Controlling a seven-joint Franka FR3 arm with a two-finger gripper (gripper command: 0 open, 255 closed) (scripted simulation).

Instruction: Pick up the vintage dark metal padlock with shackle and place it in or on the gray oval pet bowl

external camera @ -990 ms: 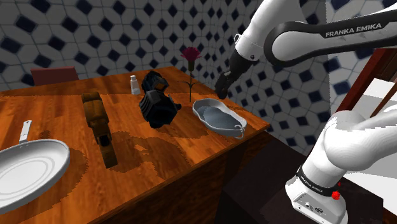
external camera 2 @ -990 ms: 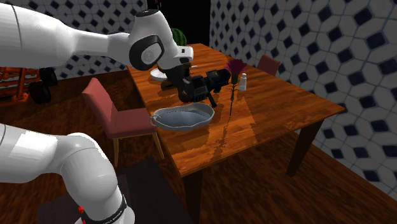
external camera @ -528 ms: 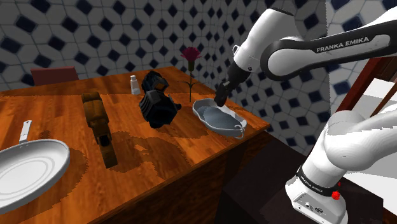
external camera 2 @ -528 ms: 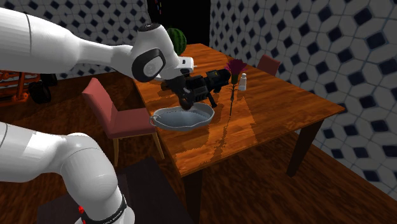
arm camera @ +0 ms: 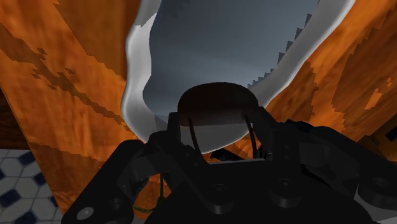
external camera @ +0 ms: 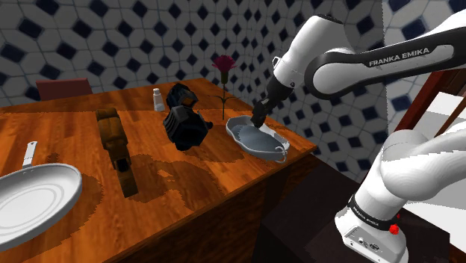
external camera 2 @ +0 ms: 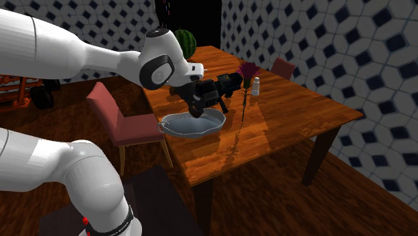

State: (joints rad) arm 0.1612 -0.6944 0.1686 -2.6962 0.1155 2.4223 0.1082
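A dark, rounded padlock (arm camera: 216, 105) sits clasped between my two black fingers, so my gripper (arm camera: 219, 135) is shut on it. Just beyond it lies the grey oval pet bowl (arm camera: 222, 51) on the wooden table. In the shoulder view my gripper (external camera: 258, 117) hangs low over the bowl's (external camera: 243, 135) far rim, near the table's right corner. The second exterior view puts the gripper (external camera 2: 195, 110) just above the bowl (external camera 2: 201, 127). The padlock itself is too dark to pick out from the gripper in both exterior views.
A bulky black object (external camera: 187, 123) and a dark red flower (external camera: 223, 67) stand close to the bowl. Farther off are a small shaker (external camera: 157, 98), a brown object (external camera: 116, 146) and a white plate (external camera: 30, 198). A red chair (external camera 2: 117, 117) stands beside the table edge.
The gripper has come down and toward the bowl with the padlock still clasped. Nothing on the table has shifted.
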